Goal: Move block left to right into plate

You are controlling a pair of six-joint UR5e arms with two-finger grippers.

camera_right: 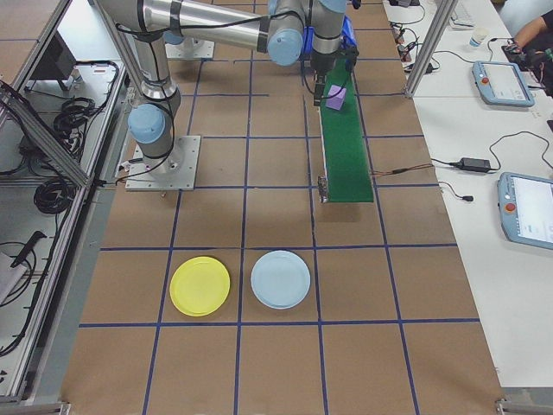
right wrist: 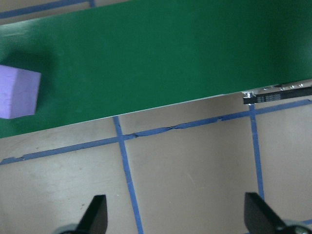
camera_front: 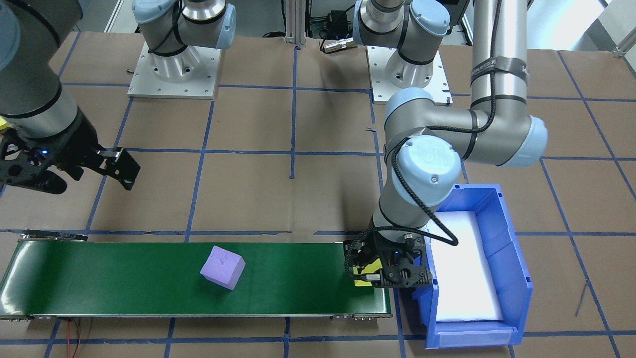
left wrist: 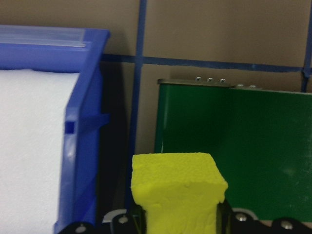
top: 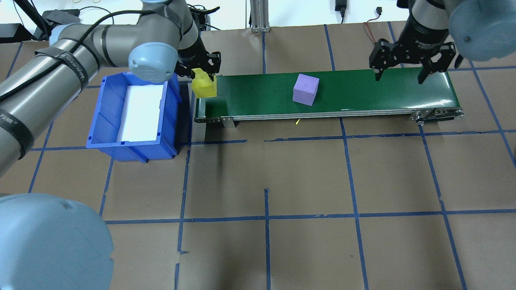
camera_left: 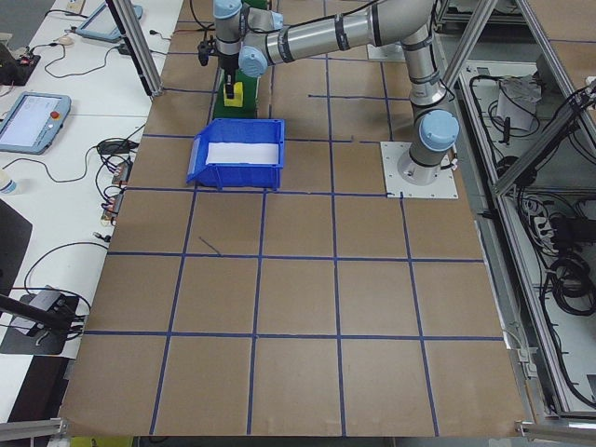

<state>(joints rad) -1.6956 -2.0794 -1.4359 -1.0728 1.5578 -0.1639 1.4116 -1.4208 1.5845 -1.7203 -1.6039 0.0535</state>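
Note:
A yellow block (top: 204, 86) (left wrist: 178, 187) hangs at the left end of the green conveyor belt (top: 363, 88), with my left gripper (top: 201, 74) (camera_front: 365, 276) shut on it. In the left wrist view the block sits between the bin wall and the belt end. A purple block (top: 306, 89) (camera_front: 222, 267) (right wrist: 17, 92) lies near the belt's middle. My right gripper (top: 399, 76) (right wrist: 178, 219) hovers open over the table beside the belt's right end, holding nothing. The yellow plate (camera_right: 200, 286) lies on the table far to the robot's right, seen whole only in the exterior right view.
A blue bin (top: 105, 117) with a white foam lining stands just left of the belt, close to the left gripper. A pale blue plate (camera_right: 280, 279) lies beside the yellow one. Brown paper with blue tape lines covers the table.

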